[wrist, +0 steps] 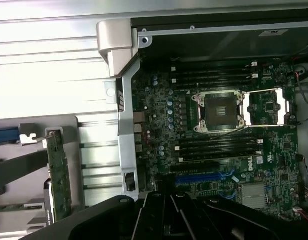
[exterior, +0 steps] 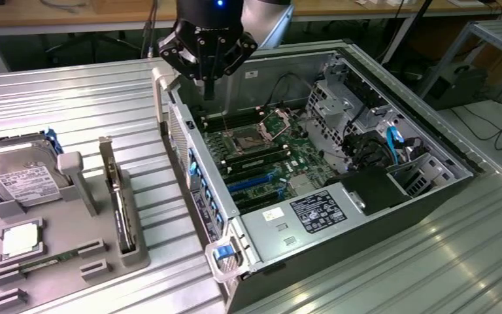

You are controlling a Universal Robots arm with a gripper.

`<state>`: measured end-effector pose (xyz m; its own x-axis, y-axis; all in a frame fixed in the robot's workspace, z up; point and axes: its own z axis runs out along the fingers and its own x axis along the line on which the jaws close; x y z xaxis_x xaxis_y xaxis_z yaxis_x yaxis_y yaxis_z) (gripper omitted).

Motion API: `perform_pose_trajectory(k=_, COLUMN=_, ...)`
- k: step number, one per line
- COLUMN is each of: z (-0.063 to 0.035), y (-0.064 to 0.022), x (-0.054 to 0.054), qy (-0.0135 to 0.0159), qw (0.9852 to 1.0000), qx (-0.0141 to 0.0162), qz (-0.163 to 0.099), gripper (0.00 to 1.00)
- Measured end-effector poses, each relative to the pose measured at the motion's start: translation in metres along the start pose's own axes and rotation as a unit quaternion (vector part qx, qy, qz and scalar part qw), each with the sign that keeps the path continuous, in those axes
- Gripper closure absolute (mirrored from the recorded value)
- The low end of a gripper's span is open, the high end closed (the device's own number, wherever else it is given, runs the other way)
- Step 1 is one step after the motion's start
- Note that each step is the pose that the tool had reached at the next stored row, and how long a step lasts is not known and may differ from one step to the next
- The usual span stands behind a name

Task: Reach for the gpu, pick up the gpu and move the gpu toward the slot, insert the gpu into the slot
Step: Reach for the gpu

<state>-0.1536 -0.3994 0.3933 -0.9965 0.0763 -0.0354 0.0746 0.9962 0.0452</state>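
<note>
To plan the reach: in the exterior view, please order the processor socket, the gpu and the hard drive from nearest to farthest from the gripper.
1. Processor socket, inside the case, nearest the gripper.
2. gpu, upright in the grey holder, toward the exterior view's left.
3. Hard drive, farthest left.

Open computer case (exterior: 365, 248) on metal table (exterior: 85, 98), hard drive (exterior: 20, 173) and chip (exterior: 20, 239) in grey holder (exterior: 68, 229)
</note>
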Motion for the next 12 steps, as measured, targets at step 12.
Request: perform_pose_trajectory(k=12, z=-0.0011, y=-0.0057, x=0.024, qy=0.0017, qw=1.0, qx=0.0, qz=-0.002, gripper=0.89)
